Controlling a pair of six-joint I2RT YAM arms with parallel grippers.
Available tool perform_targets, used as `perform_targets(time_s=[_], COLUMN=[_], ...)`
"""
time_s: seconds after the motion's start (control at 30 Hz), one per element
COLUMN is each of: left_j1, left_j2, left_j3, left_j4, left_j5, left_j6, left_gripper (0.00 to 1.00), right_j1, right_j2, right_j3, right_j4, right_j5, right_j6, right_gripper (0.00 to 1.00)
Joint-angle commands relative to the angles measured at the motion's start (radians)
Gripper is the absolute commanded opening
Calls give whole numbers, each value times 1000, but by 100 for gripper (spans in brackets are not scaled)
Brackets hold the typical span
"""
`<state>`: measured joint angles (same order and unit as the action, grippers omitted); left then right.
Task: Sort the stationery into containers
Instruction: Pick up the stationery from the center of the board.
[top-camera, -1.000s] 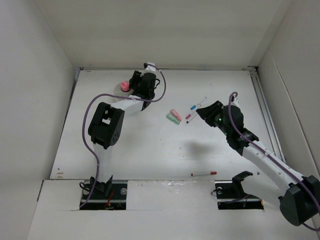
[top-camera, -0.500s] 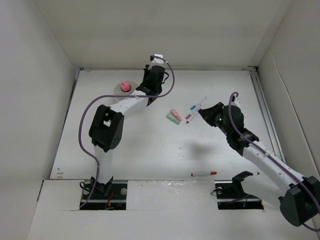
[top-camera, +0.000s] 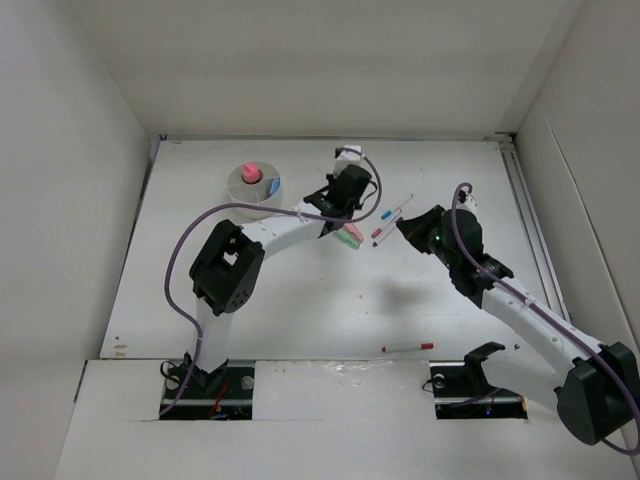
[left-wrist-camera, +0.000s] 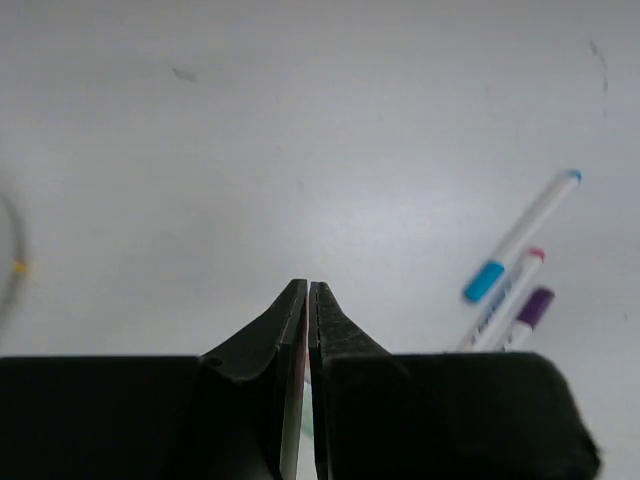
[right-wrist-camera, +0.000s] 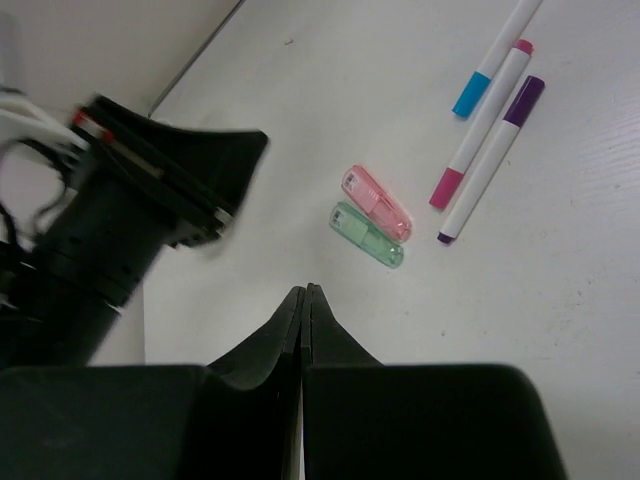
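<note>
The round white cup (top-camera: 268, 190) stands at the back left with the short pink cylinder (top-camera: 250, 174) upright in it. My left gripper (top-camera: 338, 212) is shut and empty, hovering just over the pink-and-green block (top-camera: 350, 236). In the right wrist view the block shows as a pink piece (right-wrist-camera: 377, 203) beside a green piece (right-wrist-camera: 366, 234). Three pens lie to its right: blue-capped (right-wrist-camera: 497, 55), pink-capped (right-wrist-camera: 480, 125) and purple-capped (right-wrist-camera: 492, 160). My right gripper (right-wrist-camera: 303, 290) is shut and empty, just right of the pens (top-camera: 405, 225). A red-capped pen (top-camera: 407, 347) lies near the front edge.
White walls enclose the table on the left, back and right. A rail (top-camera: 528, 215) runs along the right edge. The left arm's purple cable (top-camera: 190, 215) loops over the left half of the table.
My left gripper has swung right from the cup to above the pink-and-green block, leaving the pink cylinder in the cup. The right arm has barely moved.
</note>
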<state>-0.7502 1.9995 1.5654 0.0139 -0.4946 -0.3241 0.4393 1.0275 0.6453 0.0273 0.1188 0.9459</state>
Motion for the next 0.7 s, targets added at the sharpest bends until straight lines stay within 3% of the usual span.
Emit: perform_targets(time_s=[0.0, 0.17, 0.33, 0.6, 0.67], left_j1=[-3, -55, -64, -83, -83], left_j2=[-50, -145, -130, -139, -153], left_j3=[-109, -330, -361, -410, -421], left_j4=[-89, 23, 32, 103, 121], left_j5=[73, 105, 148, 136, 116], left_j6=[-182, -277, -326, -378, -378], left_gripper=[2, 5, 19, 20, 27], right_j1=[6, 6, 6, 6, 6], right_j2=[5, 5, 25, 25, 25], right_j3=[48, 48, 57, 57, 57], right_j4=[19, 19, 10, 10, 10], right_j5=[4, 16, 7, 5, 5], right_j6=[-7, -7, -7, -7, -7], right_gripper=[0, 1, 4, 16, 20])
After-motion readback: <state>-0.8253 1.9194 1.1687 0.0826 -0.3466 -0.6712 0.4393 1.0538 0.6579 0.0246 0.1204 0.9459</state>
